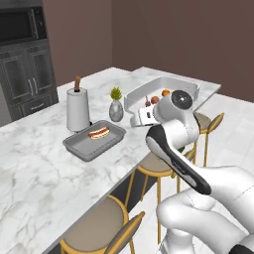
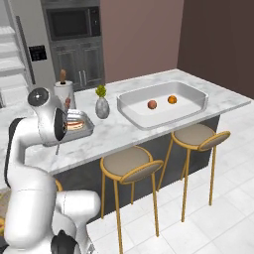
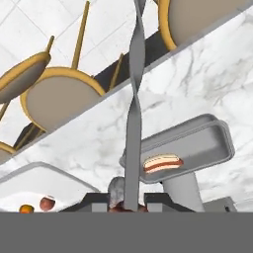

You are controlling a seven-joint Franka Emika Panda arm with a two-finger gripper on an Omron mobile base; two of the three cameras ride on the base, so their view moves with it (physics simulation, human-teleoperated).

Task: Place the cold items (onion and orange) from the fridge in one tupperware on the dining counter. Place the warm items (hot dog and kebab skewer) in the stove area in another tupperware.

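The gripper (image 3: 126,203) is closed on the kebab skewer (image 3: 133,104), a thin, stiff, slippery rod best pinched near its loaded end, hanging above the counter near the hot dog (image 1: 98,132) tray.

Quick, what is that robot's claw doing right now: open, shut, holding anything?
Gripper: shut, its fingers clamped on the long thin grey kebab skewer, which sticks out over the white marble counter.
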